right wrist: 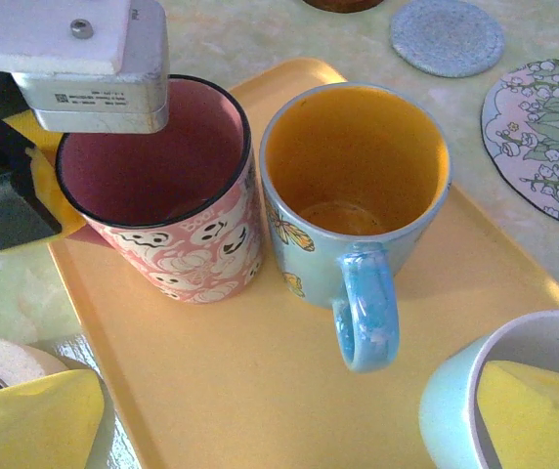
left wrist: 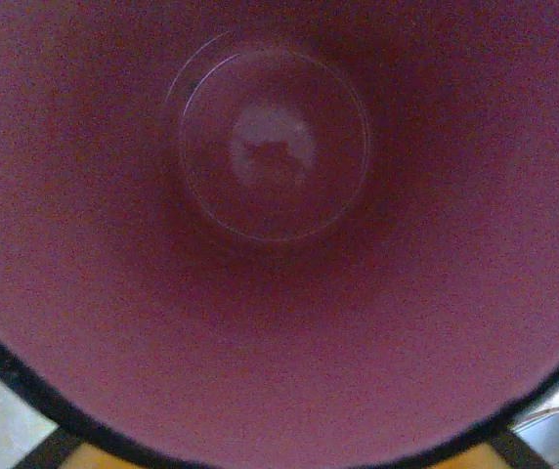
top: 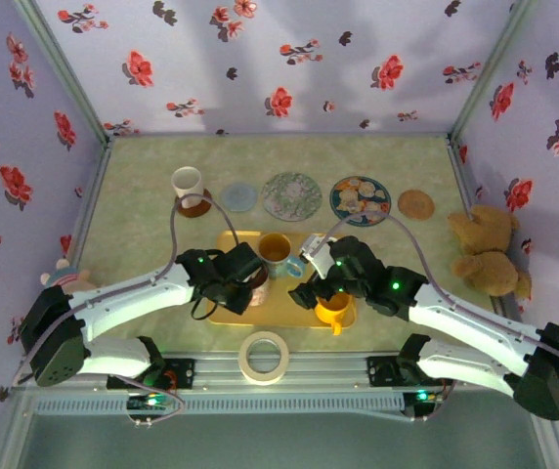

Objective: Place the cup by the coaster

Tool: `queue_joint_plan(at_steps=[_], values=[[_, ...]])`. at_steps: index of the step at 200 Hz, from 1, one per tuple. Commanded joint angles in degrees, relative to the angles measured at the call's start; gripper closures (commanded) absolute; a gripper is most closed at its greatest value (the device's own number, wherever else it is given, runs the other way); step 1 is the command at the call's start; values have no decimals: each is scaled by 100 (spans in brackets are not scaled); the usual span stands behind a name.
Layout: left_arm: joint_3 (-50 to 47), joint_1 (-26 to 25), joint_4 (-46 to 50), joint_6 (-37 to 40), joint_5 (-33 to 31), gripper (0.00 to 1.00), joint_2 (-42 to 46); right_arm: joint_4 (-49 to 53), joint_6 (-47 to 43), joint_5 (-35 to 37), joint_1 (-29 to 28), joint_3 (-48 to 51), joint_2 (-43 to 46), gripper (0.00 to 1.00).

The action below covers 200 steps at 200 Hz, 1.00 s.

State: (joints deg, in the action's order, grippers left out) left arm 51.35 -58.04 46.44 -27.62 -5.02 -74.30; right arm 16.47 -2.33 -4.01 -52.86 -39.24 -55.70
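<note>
On the yellow tray [top: 223,315] stand a pink ghost-print mug [right wrist: 177,239], a blue butterfly mug [right wrist: 358,186] with an orange inside, and a pale blue cup [right wrist: 446,410] with a whitish inside [top: 333,311]. My left gripper [top: 240,278] is at the side of the pink mug, and the left wrist view looks straight down at its pink bottom [left wrist: 272,147]; its fingers are hidden. My right gripper [right wrist: 279,430] is open, one yellow finger [right wrist: 35,420] at the left, the other [right wrist: 538,415] in front of the pale blue cup. A white cup [top: 188,183] stands on a brown coaster [top: 194,206].
Behind the tray lie a grey-blue coaster [top: 239,196], a floral mat [top: 292,195], a picture mat [top: 360,199] and a cork coaster [top: 416,203]. A teddy bear [top: 487,252] sits at the right. A tape roll [top: 263,357] lies at the near edge.
</note>
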Motion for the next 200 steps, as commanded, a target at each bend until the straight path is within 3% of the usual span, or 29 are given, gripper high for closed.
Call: queue_joint_plan(at_steps=[1, 73, 96, 157, 200], values=[[-68, -32, 14, -42, -287, 80, -1, -126, 75, -3, 34, 71, 23, 1], [-79, -23, 425, -126, -682, 92, 253, -175, -5, -74, 38, 36, -70, 1], [-177, 44, 521, -230, -838, 100, 517, -287, 18, -104, 48, 23, -153, 1], [-158, 439, 821, -386, -1278, 100, 1393, -591, -43, 49, 125, -76, -258, 1], [164, 994, 841, -105, -1309, 100, 1774, -829, -58, 85, 239, -194, -344, 1]])
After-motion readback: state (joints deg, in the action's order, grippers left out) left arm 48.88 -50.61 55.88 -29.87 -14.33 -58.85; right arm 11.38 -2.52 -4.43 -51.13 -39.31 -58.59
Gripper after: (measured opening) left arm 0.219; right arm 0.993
